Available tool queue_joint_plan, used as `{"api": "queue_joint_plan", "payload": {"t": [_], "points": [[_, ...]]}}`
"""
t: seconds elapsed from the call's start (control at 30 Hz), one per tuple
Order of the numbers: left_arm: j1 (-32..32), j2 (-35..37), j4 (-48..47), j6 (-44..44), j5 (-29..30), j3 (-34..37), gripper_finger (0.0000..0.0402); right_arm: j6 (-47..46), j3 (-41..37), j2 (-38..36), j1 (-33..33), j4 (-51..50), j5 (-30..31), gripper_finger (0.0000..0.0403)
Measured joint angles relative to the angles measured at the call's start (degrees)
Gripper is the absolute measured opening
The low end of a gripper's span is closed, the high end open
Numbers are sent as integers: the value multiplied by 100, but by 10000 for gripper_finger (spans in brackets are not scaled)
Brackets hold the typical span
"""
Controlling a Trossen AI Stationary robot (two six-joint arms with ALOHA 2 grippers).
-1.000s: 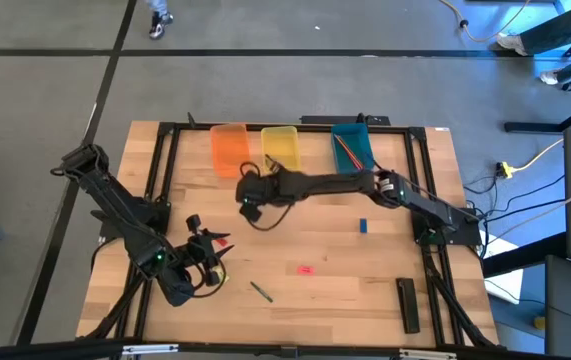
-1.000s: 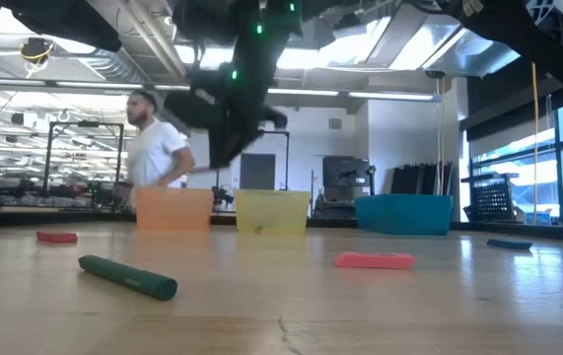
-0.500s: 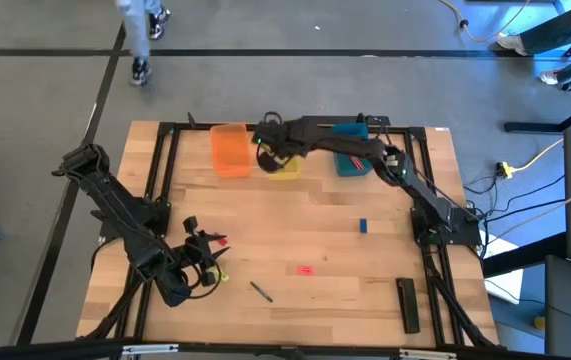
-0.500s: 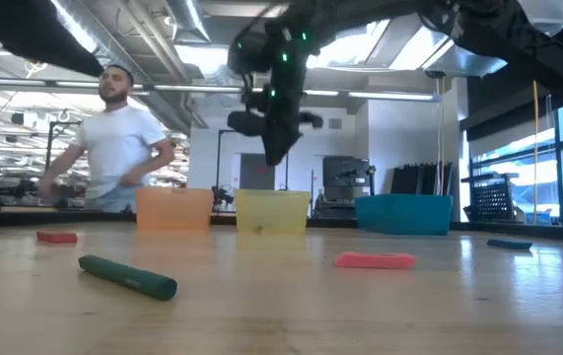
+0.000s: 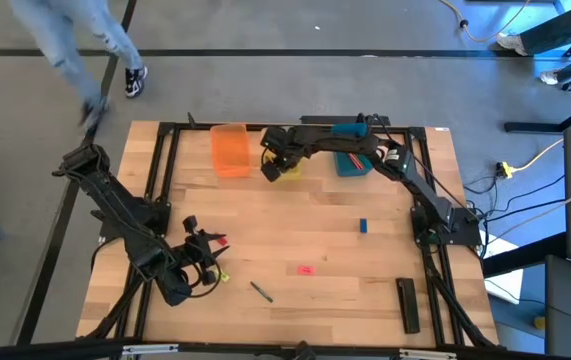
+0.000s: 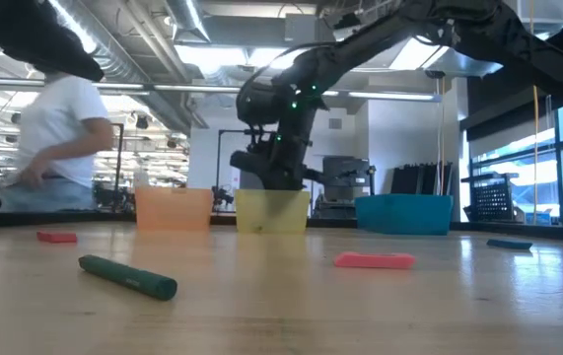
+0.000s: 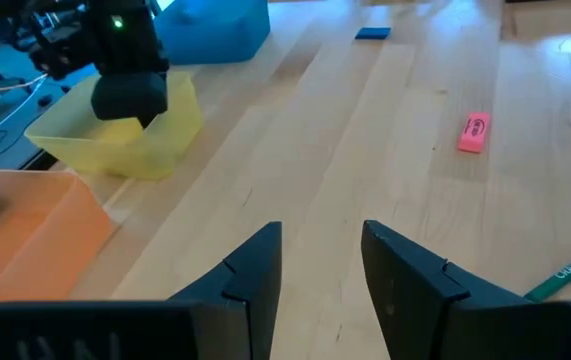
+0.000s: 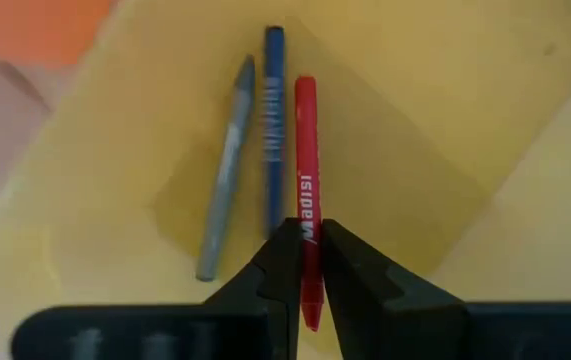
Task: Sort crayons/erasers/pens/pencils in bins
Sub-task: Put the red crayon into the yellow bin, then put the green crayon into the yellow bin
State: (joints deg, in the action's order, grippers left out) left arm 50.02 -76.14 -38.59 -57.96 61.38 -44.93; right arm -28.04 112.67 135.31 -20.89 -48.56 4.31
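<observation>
My right gripper (image 8: 305, 235) hangs low over the yellow bin (image 5: 290, 168), between the orange bin (image 5: 230, 150) and the teal bin (image 5: 350, 150), shut on a red crayon (image 8: 306, 150). A grey crayon (image 8: 225, 170) and a blue crayon (image 8: 273, 120) lie on the yellow bin's floor. My left gripper (image 7: 322, 250) is open and empty at the table's near left (image 5: 200, 262). A green crayon (image 5: 261, 291), a pink eraser (image 5: 306, 270), a blue eraser (image 5: 362, 226) and a red eraser (image 5: 221, 241) lie flat on the table. My right gripper pinches the red crayon's two sides near one end (image 8: 307, 262) between its two fingers, which come from above and point down into the yellow bin. The rest of the crayon sticks out past the fingertips beside the blue crayon. Whether its far end touches the bin floor I cannot tell.
A long black flat bar (image 5: 408, 304) lies at the near right. A small yellow-green piece (image 5: 223, 277) lies beside my left gripper. A person (image 6: 49, 138) moves behind the table's far left. Bare wood shows across the table's middle.
My right gripper has gone from the table's middle toward the far edge with the red crayon, come over the yellow bin, then gone down into the bin. The person behind the table has walked toward the left.
</observation>
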Motion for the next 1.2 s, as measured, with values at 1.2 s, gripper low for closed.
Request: {"api": "queue_joint_plan", "payload": {"t": [1.2], "points": [[24, 2, 216, -41, -77, 237, 133, 907, 127, -720, 444, 98, 1452, 185]]}}
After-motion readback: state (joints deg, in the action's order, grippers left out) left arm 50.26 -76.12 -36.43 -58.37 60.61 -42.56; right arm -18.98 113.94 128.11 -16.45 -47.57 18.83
